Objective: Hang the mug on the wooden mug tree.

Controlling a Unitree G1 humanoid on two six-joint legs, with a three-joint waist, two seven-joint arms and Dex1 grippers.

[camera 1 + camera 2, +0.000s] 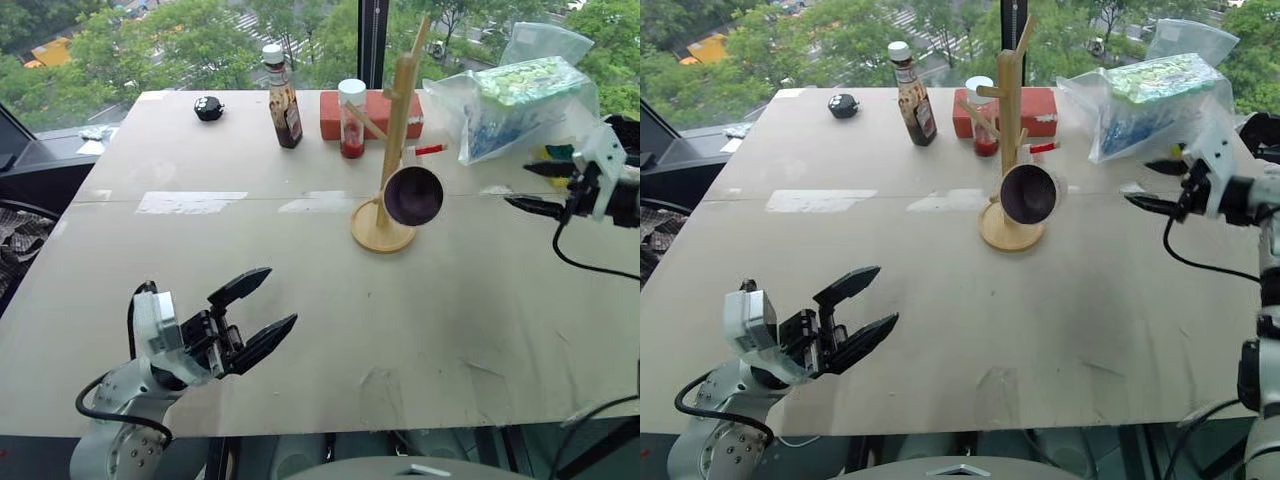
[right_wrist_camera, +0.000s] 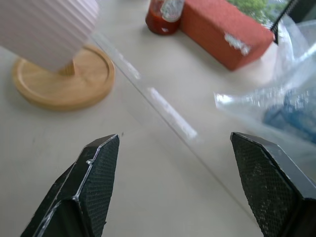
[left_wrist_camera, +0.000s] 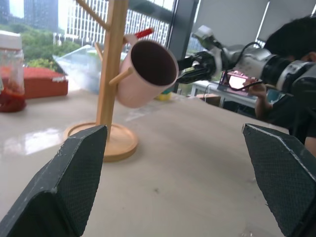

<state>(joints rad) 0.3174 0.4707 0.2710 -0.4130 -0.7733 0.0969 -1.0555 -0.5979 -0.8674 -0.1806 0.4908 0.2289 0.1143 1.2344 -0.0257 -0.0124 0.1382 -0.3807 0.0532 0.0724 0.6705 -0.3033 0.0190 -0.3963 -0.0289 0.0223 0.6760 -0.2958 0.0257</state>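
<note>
The cream-beige cylindrical mug with the dark maroon inside [image 1: 413, 195] hangs tilted on a peg of the tall light-wood mug tree with the round disc base [image 1: 397, 130], near the far middle of the pale counter [image 1: 300, 300]. The hanging step appears complete; what remains is judged to be keeping both arms clear. The right gripper [image 1: 528, 187] sits well apart from the mug, fingers partly open and empty. The left gripper [image 1: 255, 310] hovers near the counter's near edge, fingers spread, holding nothing.
</note>
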